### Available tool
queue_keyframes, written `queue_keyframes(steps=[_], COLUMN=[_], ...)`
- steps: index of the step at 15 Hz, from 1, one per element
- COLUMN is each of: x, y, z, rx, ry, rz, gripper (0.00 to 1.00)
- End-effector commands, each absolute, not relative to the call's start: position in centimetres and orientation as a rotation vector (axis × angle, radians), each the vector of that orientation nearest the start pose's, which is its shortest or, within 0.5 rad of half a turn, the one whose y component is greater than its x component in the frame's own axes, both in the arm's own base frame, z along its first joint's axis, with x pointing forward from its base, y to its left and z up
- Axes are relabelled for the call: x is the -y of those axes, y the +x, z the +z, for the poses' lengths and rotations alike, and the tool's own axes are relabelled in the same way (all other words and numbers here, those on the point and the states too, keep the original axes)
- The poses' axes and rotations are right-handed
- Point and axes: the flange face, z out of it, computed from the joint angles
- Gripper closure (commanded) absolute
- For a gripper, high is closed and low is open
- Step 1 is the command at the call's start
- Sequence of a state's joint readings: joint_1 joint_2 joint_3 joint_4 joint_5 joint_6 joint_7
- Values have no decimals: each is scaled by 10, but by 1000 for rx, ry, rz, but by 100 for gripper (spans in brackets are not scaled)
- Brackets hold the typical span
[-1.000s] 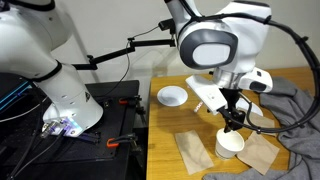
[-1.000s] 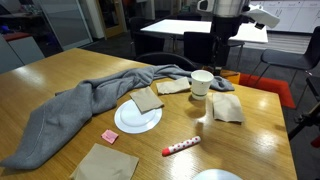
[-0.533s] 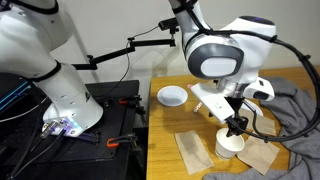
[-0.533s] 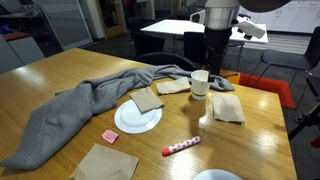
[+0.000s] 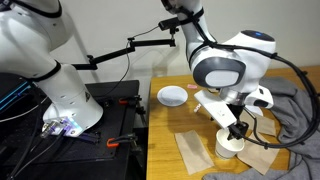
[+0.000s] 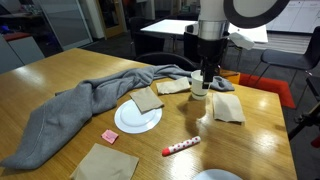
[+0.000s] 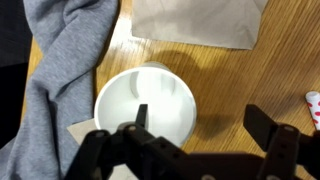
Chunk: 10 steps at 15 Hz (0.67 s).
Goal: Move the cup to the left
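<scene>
Step in hand: the grasp, pre-close. The small plain white cylindrical cup [image 7: 160, 95] stands upright on the light wooden bench [image 7: 235, 85], directly under the jaws. The jaws are spread wide w/ nothing held. In the wrist view one dark finger [image 7: 140, 116] sits over or inside the cup mouth. The other finger [image 7: 266, 128] hangs outside, well clear of the cup, w/ one side of the cup wall btwn them. So it reads as a rim pinch, not a wrap round the whole cup. In an exterior view the cup [image 5: 229, 146] shows just below the jaws. How far the inner finger reaches past the rim is hard to tell, prob. only a little.

Around it, a crumpled grey cloth [image 7: 55, 60] lies on the inner-finger side of the jaws, touching or v. nearly touching the cup. A flat tan paper napkin [image 7: 195, 25] lies ahead of the jaws, apart from the cup.

Next move, as I judge it:
- Close on the wall gently. The cup looks thin and will likely buckle or tip if squeezed hard.
- Lift a little, enough to clear the cloth fold and the napkin edges.
- Carry it sideways to the left, set it down upright, and release.

Risk: an off-centre pinch could let the cup tilt during the carry, so go slow. The task is at an early stage, approx. the start: the cup is not yet gripped or shifted.
</scene>
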State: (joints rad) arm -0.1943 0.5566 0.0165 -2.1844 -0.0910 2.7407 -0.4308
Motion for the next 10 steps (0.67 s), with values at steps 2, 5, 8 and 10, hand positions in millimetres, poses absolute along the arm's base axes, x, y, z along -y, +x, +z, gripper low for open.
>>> queue_keyframes(steps=[2,5,8,10], x=[97,99,100,100], y=[552,553,554,554], z=[117,112,109,109], rx=[553,551,554,559], ry=[-3109,-3107,-3108,-3108], rz=[-11,2,9,17], gripper=[42,65,88,99])
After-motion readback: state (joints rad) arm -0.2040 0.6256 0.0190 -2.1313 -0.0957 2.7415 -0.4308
